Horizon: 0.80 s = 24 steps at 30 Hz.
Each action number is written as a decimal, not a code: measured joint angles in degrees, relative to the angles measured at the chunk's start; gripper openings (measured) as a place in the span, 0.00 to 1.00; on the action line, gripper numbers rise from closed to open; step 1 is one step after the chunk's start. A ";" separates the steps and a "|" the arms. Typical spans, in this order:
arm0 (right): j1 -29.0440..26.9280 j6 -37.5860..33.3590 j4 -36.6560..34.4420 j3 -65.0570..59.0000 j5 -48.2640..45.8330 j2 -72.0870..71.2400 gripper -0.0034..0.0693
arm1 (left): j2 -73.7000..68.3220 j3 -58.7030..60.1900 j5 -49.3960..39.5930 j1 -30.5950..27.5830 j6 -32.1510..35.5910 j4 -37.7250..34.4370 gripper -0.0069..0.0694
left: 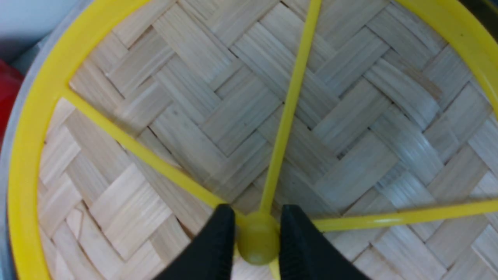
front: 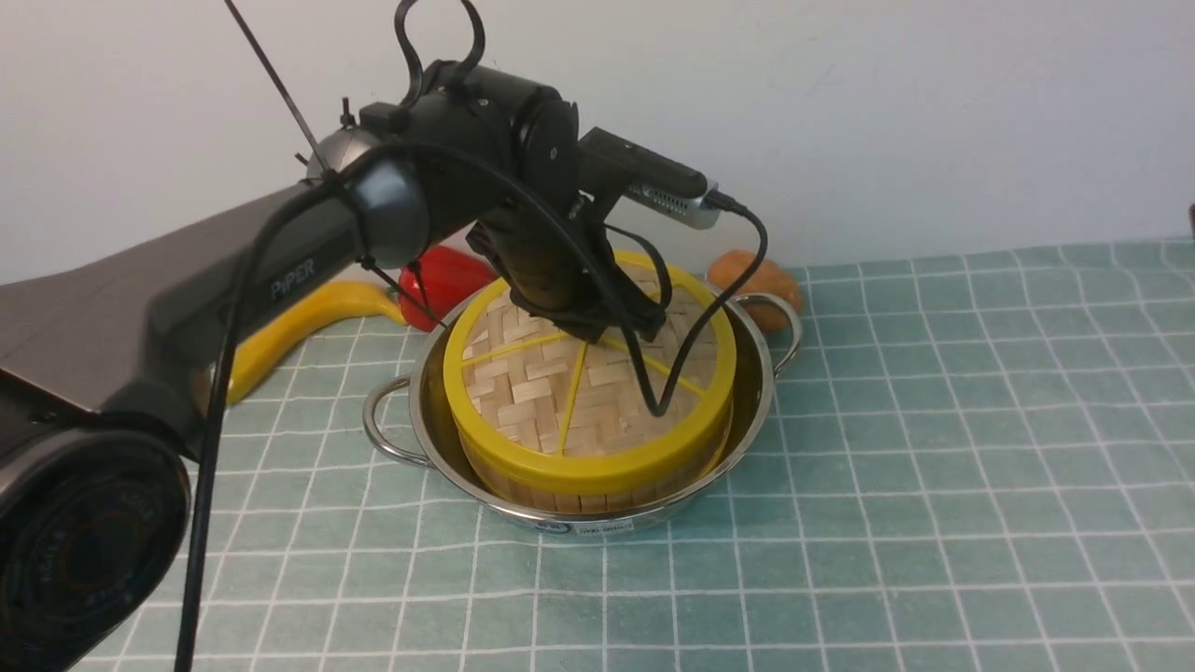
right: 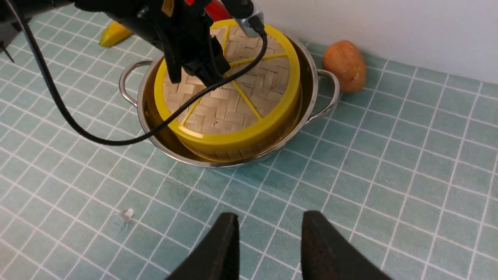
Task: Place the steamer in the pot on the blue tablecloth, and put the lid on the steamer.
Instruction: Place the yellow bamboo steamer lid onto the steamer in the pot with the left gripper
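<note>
The right gripper (right: 270,217) hangs over the blue tablecloth (front: 934,467) on the near side of the pot (front: 672,511); its jaws stand apart with nothing between them. A tiny clear scrap (right: 127,214) lies on the cloth, also nearer than the pot. The pot sits upright on the cloth, and the steamer (front: 560,501) stands inside it, its slatted wall showing above the steel rim. The lid (front: 523,392) lies flat on the steamer, covering it. Above the middle of the pot, the left gripper (left: 257,210) points down with a finger on each side of the lid's knob (left: 257,241), right against it; whether they grip it I cannot tell. Behind the pot to the left lie a banana (front: 308,322) and a red pepper (front: 448,280); behind it to the right, just beside the far handle, lies an orange-brown tuber (front: 756,275)
</note>
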<state>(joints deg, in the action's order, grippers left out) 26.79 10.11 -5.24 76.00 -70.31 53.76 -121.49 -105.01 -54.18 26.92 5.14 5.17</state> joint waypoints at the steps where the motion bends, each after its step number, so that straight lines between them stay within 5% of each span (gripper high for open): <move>1: 0.00 0.00 0.00 0.00 -0.07 0.00 0.38 | 0.00 0.00 0.09 0.00 0.00 -0.05 0.39; 9: 0.00 0.05 0.00 0.00 -0.18 0.00 0.38 | 0.14 -2.64 -0.92 0.00 0.00 0.74 0.80; 14: 0.00 0.05 0.00 0.00 -0.18 0.00 0.38 | 2.70 -6.58 -5.02 0.00 -0.17 3.30 0.85; 18: 0.00 -0.07 1.05 0.00 -0.18 0.00 0.38 | 10.23 -8.49 -9.00 0.00 -1.34 6.77 0.63; 19: 0.00 -0.07 2.00 0.00 0.19 -0.12 0.38 | 13.60 -8.59 -10.30 0.00 -1.87 8.09 0.46; 22: 0.00 -0.11 4.05 -0.57 3.19 -0.93 0.38 | 18.76 -7.77 -11.76 0.00 -2.39 9.39 0.17; 24: 0.00 -0.11 4.79 -1.73 5.53 -1.76 0.38 | 21.18 -6.29 -11.61 0.00 -2.72 9.54 0.11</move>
<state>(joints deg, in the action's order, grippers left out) 26.79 10.01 -0.45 74.28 -64.78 52.00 -100.30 -111.31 -65.79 26.92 2.41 14.70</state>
